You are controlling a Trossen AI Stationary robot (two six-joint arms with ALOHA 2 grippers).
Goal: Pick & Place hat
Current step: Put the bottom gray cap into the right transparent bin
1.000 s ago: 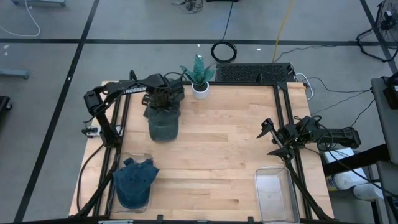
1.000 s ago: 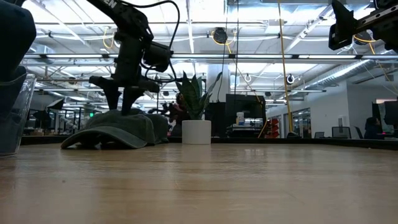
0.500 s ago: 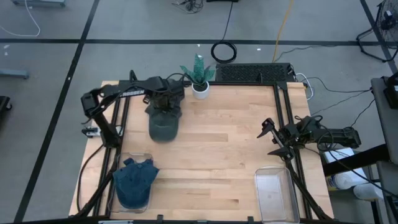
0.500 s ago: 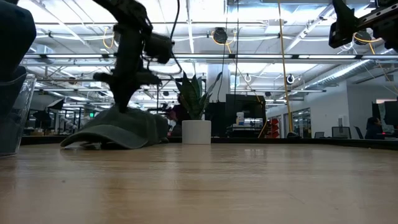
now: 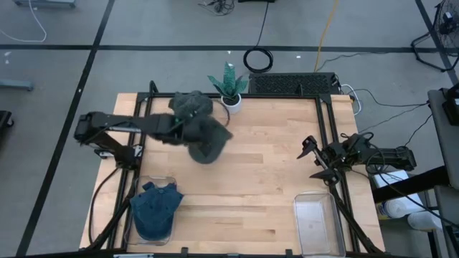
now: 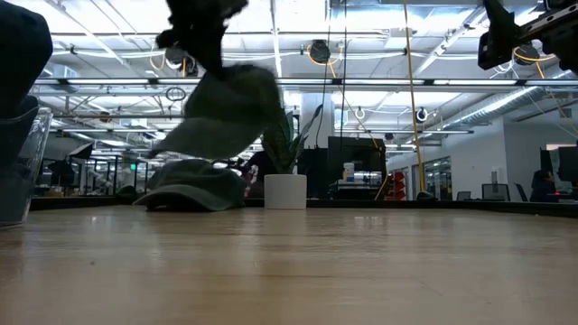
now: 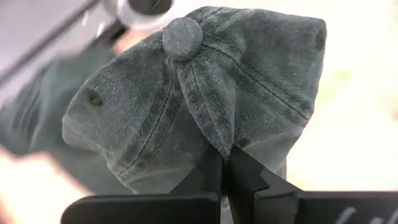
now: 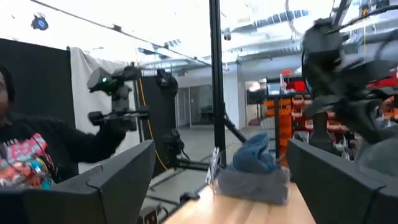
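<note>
A grey-green hat [image 5: 208, 141] hangs above the table left of its middle, with my left gripper [image 7: 225, 177] shut on it; the arm reaches in from the table's left edge. In the low view this hat [image 6: 221, 113] is blurred and well above the wood. A second grey-green hat [image 5: 190, 104] lies on the table at the far left, next to the plant. My right gripper [image 5: 310, 160] waits open at the table's right side, with nothing between its fingers. My left gripper pinches a raised fold of the hat's crown [image 7: 211, 134] between its two fingers, below the top button [image 7: 182, 37]. The fingers slant downward from the table's left side. The hat is lifted clear of the table and hangs beyond the fingertips.
A potted plant [image 5: 229, 89] in a white pot stands at the far edge. A clear bin [image 5: 171, 182] at the near left holds a blue hat [image 5: 154, 208]. Another clear bin [image 5: 315, 222] stands at the near right. A person [image 8: 25, 155] shows beyond the table.
My left gripper has shut on the hat's crown, then risen and swung toward the table's right and near side, rolling as it went. The hat has come off the table and now hangs clear. The second hat stays where it lay.
</note>
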